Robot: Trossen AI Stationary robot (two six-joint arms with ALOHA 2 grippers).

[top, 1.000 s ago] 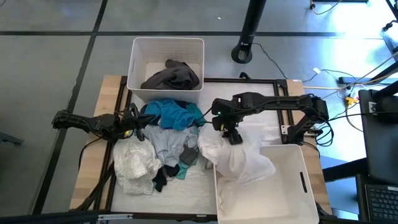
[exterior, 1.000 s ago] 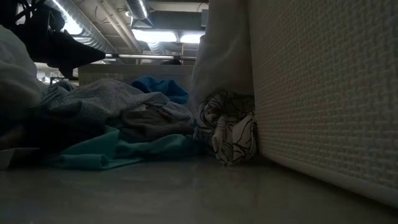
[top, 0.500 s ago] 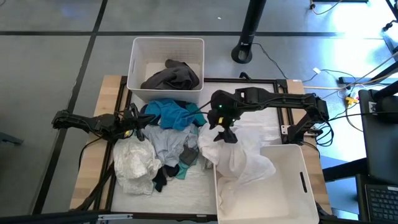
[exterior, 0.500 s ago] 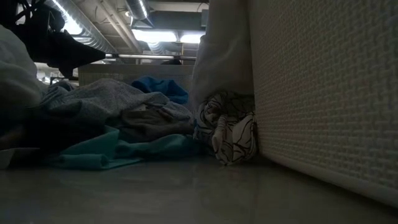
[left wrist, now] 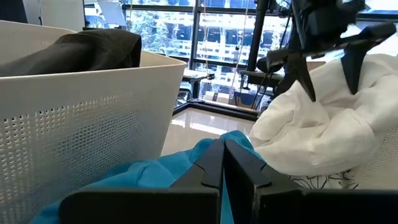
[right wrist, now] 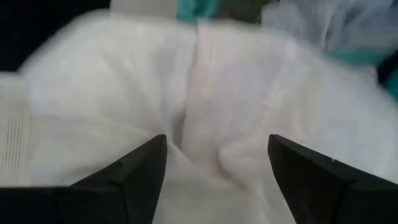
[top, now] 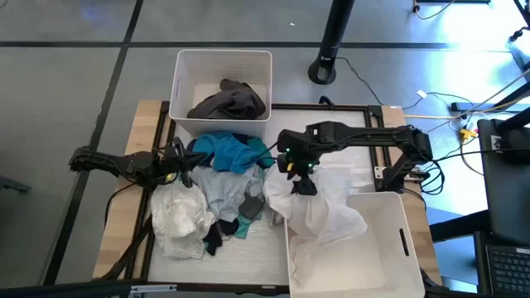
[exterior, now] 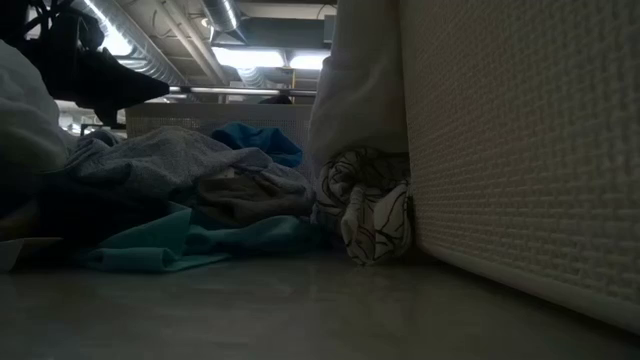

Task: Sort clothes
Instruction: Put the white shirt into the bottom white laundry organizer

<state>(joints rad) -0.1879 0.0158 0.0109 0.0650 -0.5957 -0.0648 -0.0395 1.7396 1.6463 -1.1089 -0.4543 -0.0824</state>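
A white garment [top: 319, 211] is draped over the near right bin's [top: 389, 240] left rim and onto the table. My right gripper [top: 303, 184] is open, pointing down over the garment's top; it also shows in the left wrist view [left wrist: 329, 78]. My left gripper [top: 180, 162] is shut at the table's left, beside a teal-blue garment [top: 228, 151]. A pale grey garment [top: 219, 186], a grey-white patterned one [top: 178, 215], a dark sock [top: 217, 234] and a teal sock [top: 248, 223] lie piled mid-table. A dark grey garment [top: 230, 101] lies in the far bin [top: 186, 66]. My right gripper's open fingers [left wrist: 306, 84] point down at the white garment's top fold [right wrist: 205, 93]; I cannot tell whether they touch it. My left gripper's shut fingers [left wrist: 214, 162] lie level just above the teal-blue garment [left wrist: 155, 180]; whether they touch it, I cannot tell.
The near right bin's wall [exterior: 520, 150] stands close in the low view, with a patterned cloth [exterior: 370, 205] bunched against it. The far bin stands at the table's far edge. A black stand base [top: 325, 70] is on the floor beyond the table.
My right gripper has shifted a little toward the table's near edge over the white garment, staying open. The clothes lie as before.
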